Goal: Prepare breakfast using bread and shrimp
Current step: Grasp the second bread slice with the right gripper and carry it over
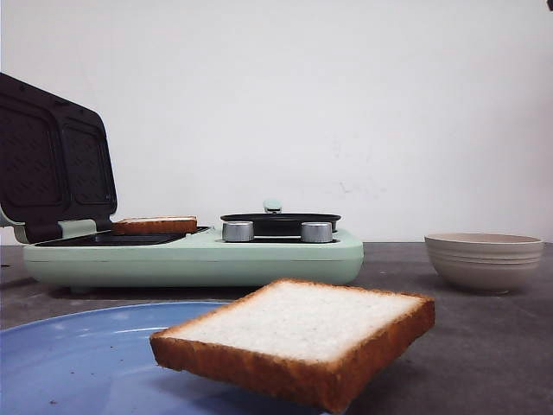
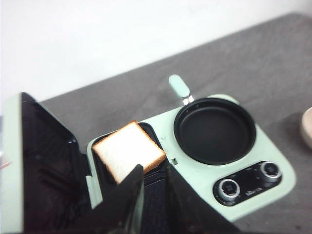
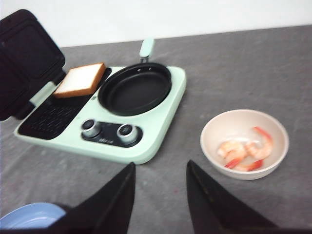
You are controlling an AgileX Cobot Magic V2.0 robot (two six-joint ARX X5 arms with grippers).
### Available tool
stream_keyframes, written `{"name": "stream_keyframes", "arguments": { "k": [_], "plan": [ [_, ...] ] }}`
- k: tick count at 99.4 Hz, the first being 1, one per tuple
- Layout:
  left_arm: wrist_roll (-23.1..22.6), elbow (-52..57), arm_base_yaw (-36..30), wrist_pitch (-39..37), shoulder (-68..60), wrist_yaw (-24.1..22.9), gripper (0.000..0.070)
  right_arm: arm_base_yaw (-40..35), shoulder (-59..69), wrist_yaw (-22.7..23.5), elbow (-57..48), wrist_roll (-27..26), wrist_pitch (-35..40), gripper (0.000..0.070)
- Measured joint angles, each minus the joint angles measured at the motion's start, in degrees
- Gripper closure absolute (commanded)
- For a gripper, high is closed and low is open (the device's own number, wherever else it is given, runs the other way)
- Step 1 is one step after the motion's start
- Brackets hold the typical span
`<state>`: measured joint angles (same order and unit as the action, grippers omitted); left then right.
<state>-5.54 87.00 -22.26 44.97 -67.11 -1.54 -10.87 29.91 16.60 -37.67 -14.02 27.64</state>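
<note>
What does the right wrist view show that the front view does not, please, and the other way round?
Only the right wrist view shows the shrimp lying inside the bowl, plus the open right gripper. Only the front view shows the second bread slice overhanging the blue plate's edge. Both show the green appliance with its lid up, a bread slice on its grill side, the black pan and two knobs.

Two bread slices (image 1: 298, 337) (image 1: 155, 226), three shrimp (image 3: 246, 151), one bowl (image 3: 214, 146), one blue plate (image 1: 69, 354), one pan (image 3: 135, 88), two knobs (image 3: 90, 126) (image 3: 126, 130).
</note>
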Motion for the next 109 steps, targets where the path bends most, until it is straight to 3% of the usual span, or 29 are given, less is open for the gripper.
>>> {"name": "stream_keyframes", "arguments": {
  "k": [24,49,58,77,109],
  "plan": [
    [2.38,0.04,0.0,6.03,12.61,0.02,0.07,0.0,4.31,4.04,0.0,-2.49,-0.02,0.0506],
    [5.14,0.07,-0.02,12.31,23.63,1.53,0.07,0.0,14.49,16.24,0.0,-5.38,0.17,0.0497],
    [6.43,0.17,-0.02,14.38,27.17,1.77,0.07,-0.15,17.68,18.73,0.0,-5.84,0.24,0.0456],
    [7.21,0.22,-0.02,18.51,32.3,1.79,0.07,-2.01,22.99,19.3,0.0,-5.99,1.2,0.0257],
    [7.21,0.22,-1.81,20.83,37.13,1.79,0.07,-7.19,31.71,22.73,0.0,-6.34,5.7,0.0218]
  ]
}}
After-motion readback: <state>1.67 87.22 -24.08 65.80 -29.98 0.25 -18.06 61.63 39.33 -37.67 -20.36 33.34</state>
